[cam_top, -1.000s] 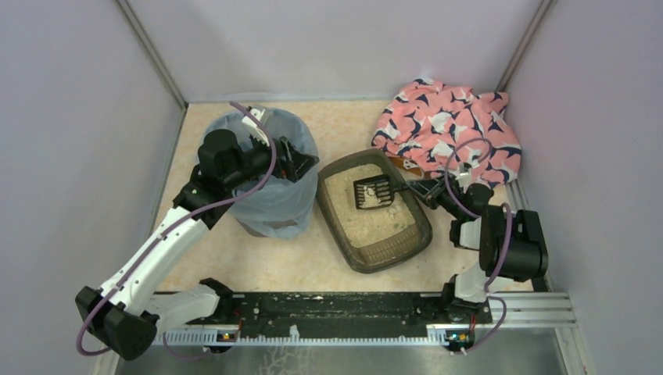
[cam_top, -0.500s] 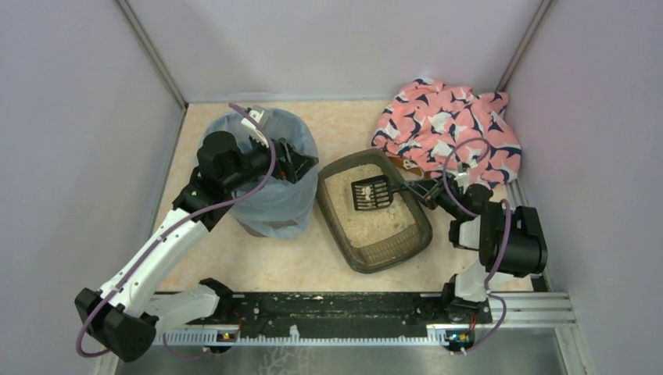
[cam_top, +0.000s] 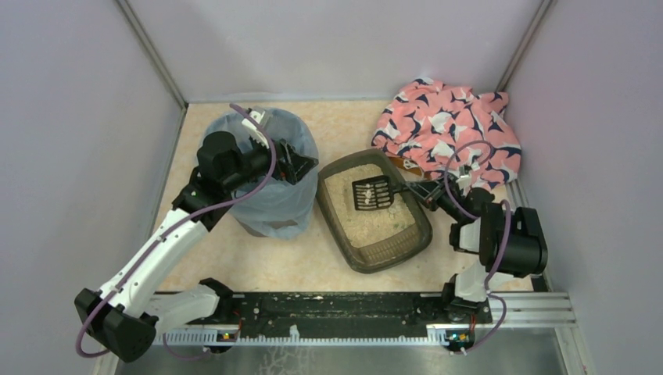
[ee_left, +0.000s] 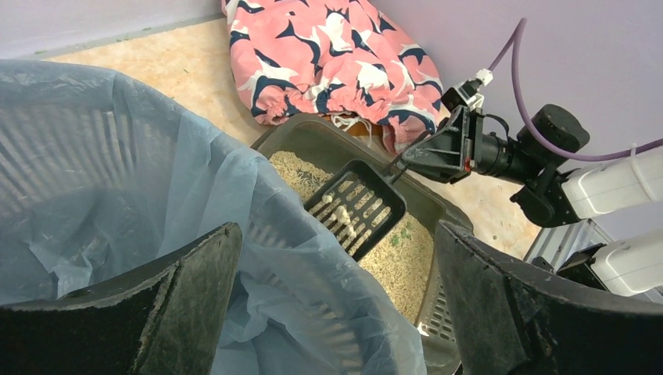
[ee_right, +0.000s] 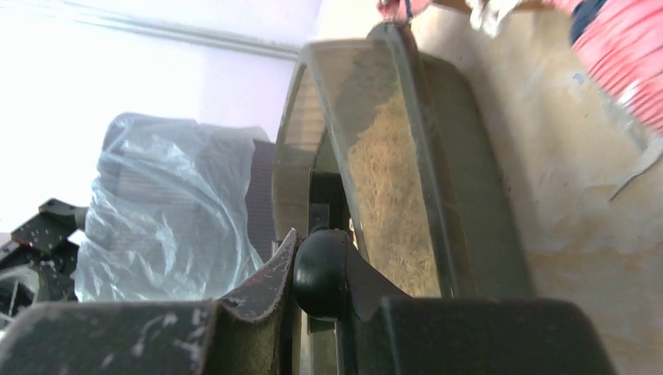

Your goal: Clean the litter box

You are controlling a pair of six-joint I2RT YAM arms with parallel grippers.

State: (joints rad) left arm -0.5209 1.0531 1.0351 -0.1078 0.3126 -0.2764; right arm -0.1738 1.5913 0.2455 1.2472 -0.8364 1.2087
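Almost nothing moved in last second: scoop (cam_top: 371, 193) crept a hair toward 9 o'clock, left arm in same place. Right fingers (cam_top: 417, 190) clamped on scoop handle; white clumps in scoop, held over litter, scoop axis 3 to 9 o'clock. Litter box (cam_top: 388, 255) on surface right of centre, long axis 11 to 5 o'clock, right arm nearer. Bin (cam_top: 274, 205) at 9 o'clock from scoop, just beside box; likely next carry goes that way. Left fingers (cam_top: 301, 164) spread wide at bin rim, gripping nothing. Patterned cloth (cam_top: 446, 129) far, at 1 o'clock.

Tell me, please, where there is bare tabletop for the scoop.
Widest: the strip between the bin, the litter box and the base rail. Also the far patch between bin, cloth and back wall. Crowded: between bin and litter box, and beside the right arm.
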